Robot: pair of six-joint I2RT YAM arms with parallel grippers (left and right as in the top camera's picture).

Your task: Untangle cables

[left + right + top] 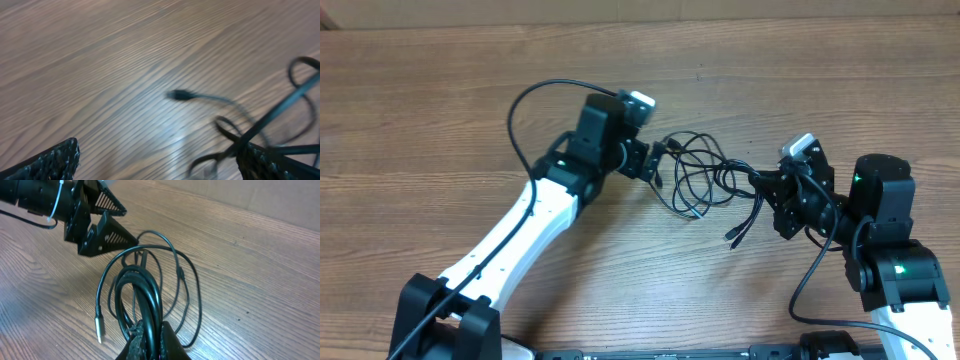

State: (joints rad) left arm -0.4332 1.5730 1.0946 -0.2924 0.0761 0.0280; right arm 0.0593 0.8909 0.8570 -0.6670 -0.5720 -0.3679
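Between the two arms, above the wooden table [440, 90], the cables [698, 172] are being shown as a loose tangle of thin black loops, its long axis running left to right. The tangle's right end is being clamped by the right gripper [767, 187], whose jaws are pressed together on a bunch of strands. Two loose ends are trailing from there toward the near table edge, plugs pointing away from the tangle. The left gripper [657, 163] is being held with jaws wide apart just beside the tangle's left end, one strand crossing a fingertip [272, 162]; whether it is touching cannot be told
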